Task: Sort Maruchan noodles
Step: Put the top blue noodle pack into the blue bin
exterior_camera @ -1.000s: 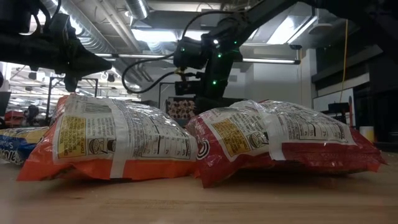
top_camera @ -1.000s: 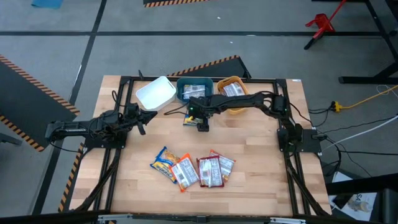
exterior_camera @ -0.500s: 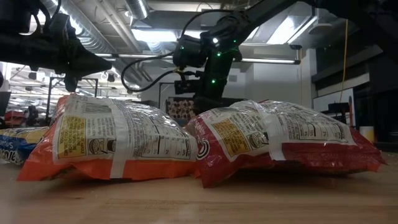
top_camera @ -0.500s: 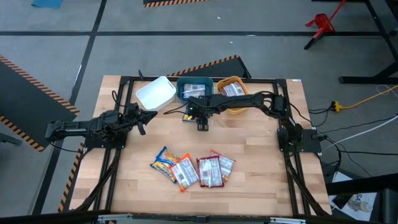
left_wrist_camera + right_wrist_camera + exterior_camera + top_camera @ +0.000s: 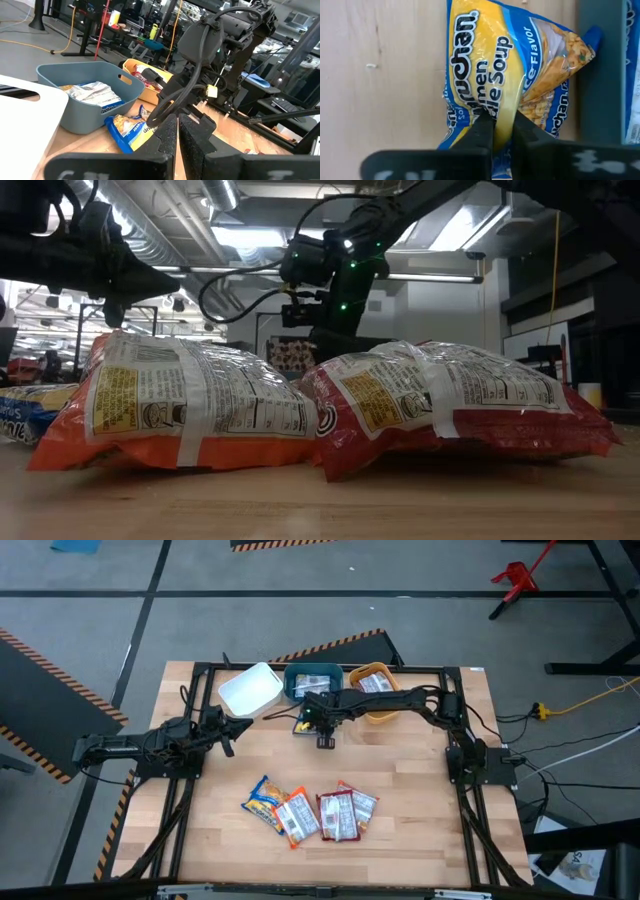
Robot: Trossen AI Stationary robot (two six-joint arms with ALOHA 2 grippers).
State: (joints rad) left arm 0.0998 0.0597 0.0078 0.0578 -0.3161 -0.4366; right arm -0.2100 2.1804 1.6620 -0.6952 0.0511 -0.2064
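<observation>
A flat blue-and-yellow plastic Maruchan ramen packet (image 5: 507, 75) lies on the light wooden bench (image 5: 400, 780), one corner against the outer wall of the teal plastic bin (image 5: 313, 683). The right claw (image 5: 501, 131) is pressed onto it from above, its two dark fingers (image 5: 481, 134) pinching a raised fold of the wrapper at the packet's middle. In the left wrist view the same packet (image 5: 131, 128) shows at the foot of the teal bin, under the right arm's wrist.

The teal bin holds a silvery-blue packet (image 5: 94, 93). Just beside it, the orange plastic bin (image 5: 372, 685) holds a packet with red print (image 5: 373, 684), and on its other side the white plastic bin (image 5: 249, 690) sits tilted at the bench's far edge.

Well apart, near the front of the bench, four more packets lie in an overlapping row (image 5: 310, 811): a blue-and-yellow one (image 5: 263, 800) at the left end, then an orange one (image 5: 296, 817), a maroon one (image 5: 336, 815), and one more overlapping the maroon one. The low view shows the orange (image 5: 180, 405) and the maroon packet (image 5: 450, 408) close up, backs toward the camera.

The left claw (image 5: 230, 733) hangs over the bench's left side near the white bin, its fingers (image 5: 167, 137) pressed together and holding nothing.
</observation>
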